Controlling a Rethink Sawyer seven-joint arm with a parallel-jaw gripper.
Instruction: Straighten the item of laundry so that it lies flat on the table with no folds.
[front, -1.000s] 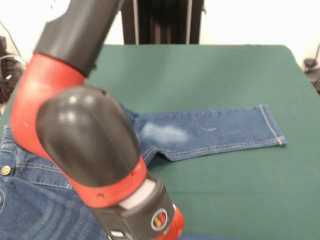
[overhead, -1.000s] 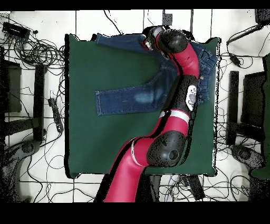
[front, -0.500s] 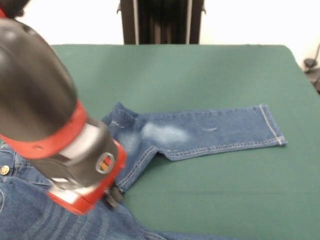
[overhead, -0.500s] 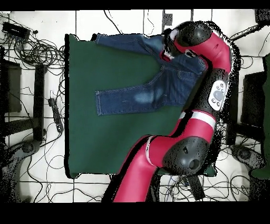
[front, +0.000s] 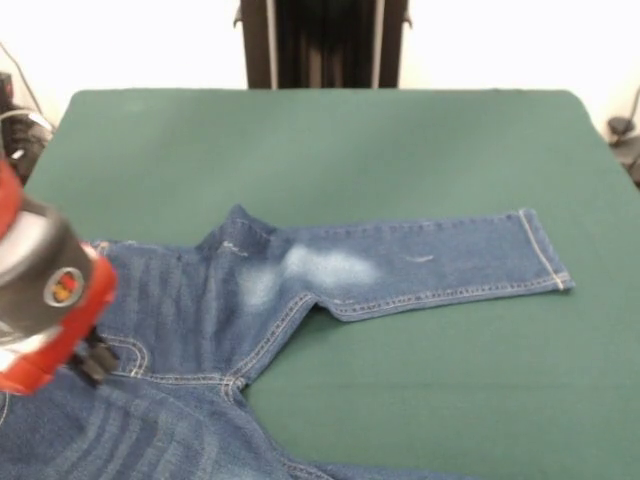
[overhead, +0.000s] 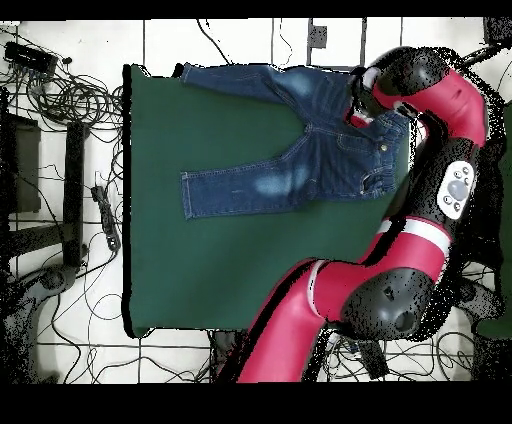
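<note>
over waistband corner gripper (overhead: 357, 108) has swung aside, fingers' state unclear; jeans (front: 330, 280) now uncovered, spread flat on table (front: 320, 150)

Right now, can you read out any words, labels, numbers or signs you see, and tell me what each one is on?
No readable text in either view.
The jeans show no legible label or tag.
The robot arm carries a small round panel with coloured buttons, but no letters or numbers can be made out on it.
The green table is plain.
</note>
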